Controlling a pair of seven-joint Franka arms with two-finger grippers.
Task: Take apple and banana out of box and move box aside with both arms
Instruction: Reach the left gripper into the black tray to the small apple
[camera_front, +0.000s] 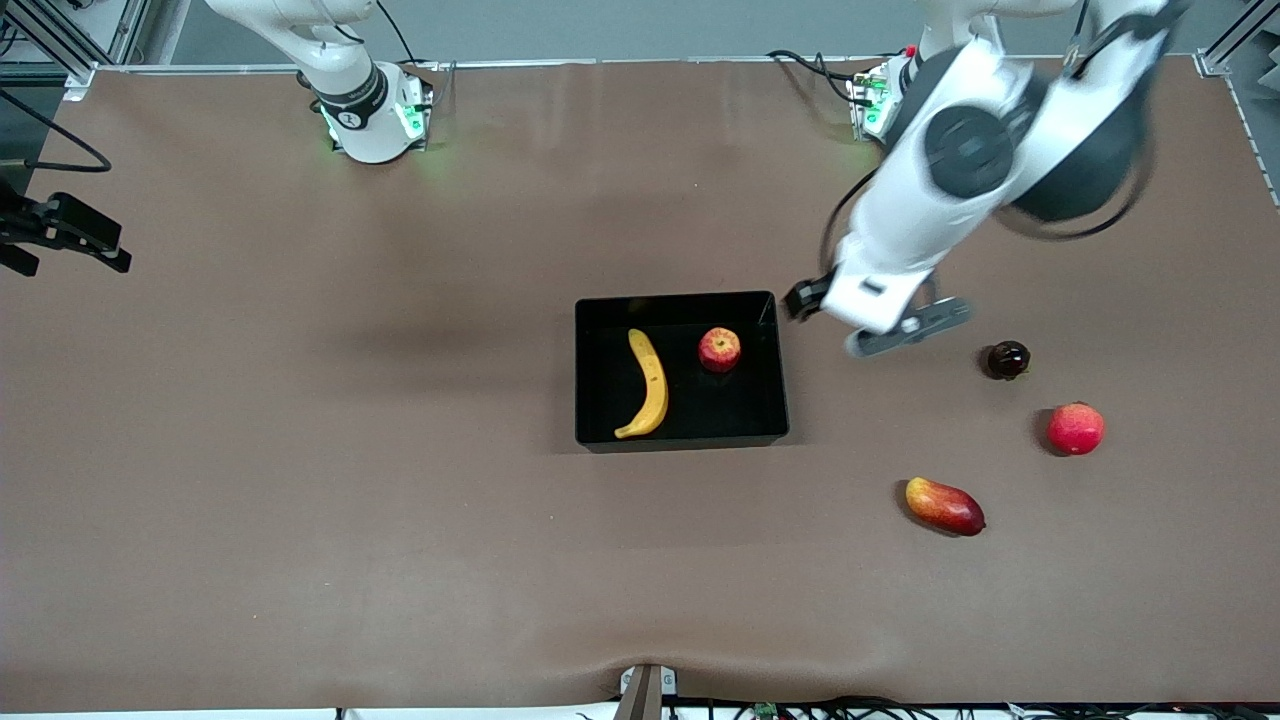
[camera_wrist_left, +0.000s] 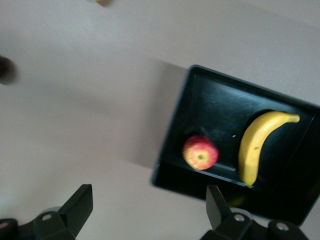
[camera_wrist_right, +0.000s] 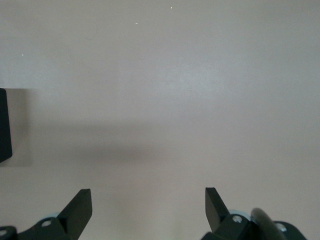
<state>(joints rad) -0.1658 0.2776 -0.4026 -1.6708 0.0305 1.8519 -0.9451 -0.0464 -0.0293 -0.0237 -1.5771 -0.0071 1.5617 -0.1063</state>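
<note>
The black box (camera_front: 680, 432) sits mid-table. Inside it, a yellow banana (camera_front: 648, 383) lies toward the right arm's end, and a small red apple (camera_front: 719, 349) lies beside it toward the left arm's end. The left wrist view shows the same box (camera_wrist_left: 175, 125), apple (camera_wrist_left: 200, 152) and banana (camera_wrist_left: 255, 145). My left gripper (camera_wrist_left: 148, 200) hangs open and empty over bare table, just off the box's wall at the left arm's end; in the front view this gripper (camera_front: 880, 322) shows blurred. My right gripper (camera_wrist_right: 148, 200) is open over bare table, holding nothing.
Three loose fruits lie toward the left arm's end: a dark round one (camera_front: 1008, 359), a pinkish-red round one (camera_front: 1076, 428) and an oval red-and-yellow mango (camera_front: 944, 506) nearest the front camera. The arm bases (camera_front: 375, 115) stand along the table's robot edge.
</note>
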